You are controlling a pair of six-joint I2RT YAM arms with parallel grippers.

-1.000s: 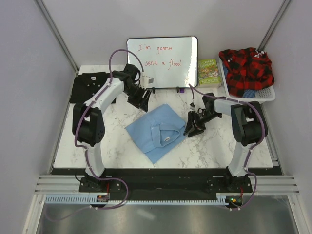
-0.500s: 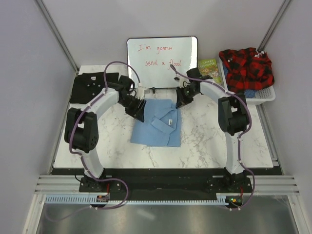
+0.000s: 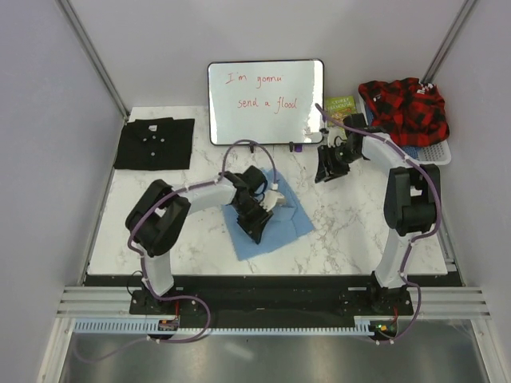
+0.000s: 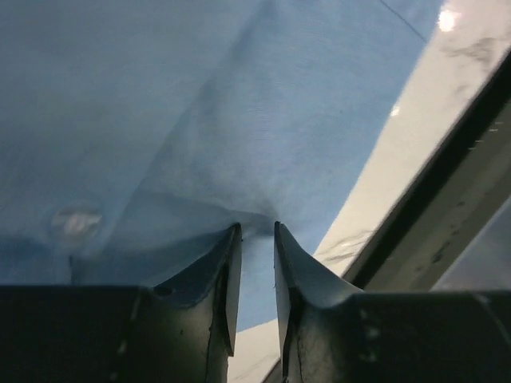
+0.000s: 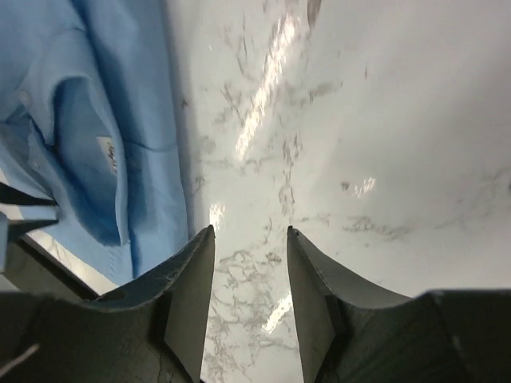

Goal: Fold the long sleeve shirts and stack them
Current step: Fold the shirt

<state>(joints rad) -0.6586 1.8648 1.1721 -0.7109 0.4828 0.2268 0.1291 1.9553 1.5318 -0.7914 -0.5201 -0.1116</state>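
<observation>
The light blue shirt (image 3: pixel 281 230) lies folded and slightly askew on the middle of the marble table. It fills the left wrist view (image 4: pixel 239 104), with a button showing at the left. My left gripper (image 3: pixel 255 214) rests on its left part, its narrow jaws (image 4: pixel 255 227) part open on the blue cloth. My right gripper (image 3: pixel 326 169) is open and empty (image 5: pixel 251 231), over bare marble to the right of the shirt (image 5: pixel 80 120). The black shirt (image 3: pixel 153 144) lies folded at the back left corner.
A whiteboard (image 3: pixel 266 101) with red writing stands at the back centre. A green book (image 3: pixel 341 112) lies to its right. A white basket (image 3: pixel 435 152) at the back right holds a red plaid garment (image 3: pixel 403 112). The table's front edge (image 4: pixel 431 207) is near the left gripper.
The blue shirt has come from beside the whiteboard toward the front, with my left gripper over it. My right gripper has moved away from the shirt and stands apart to the right.
</observation>
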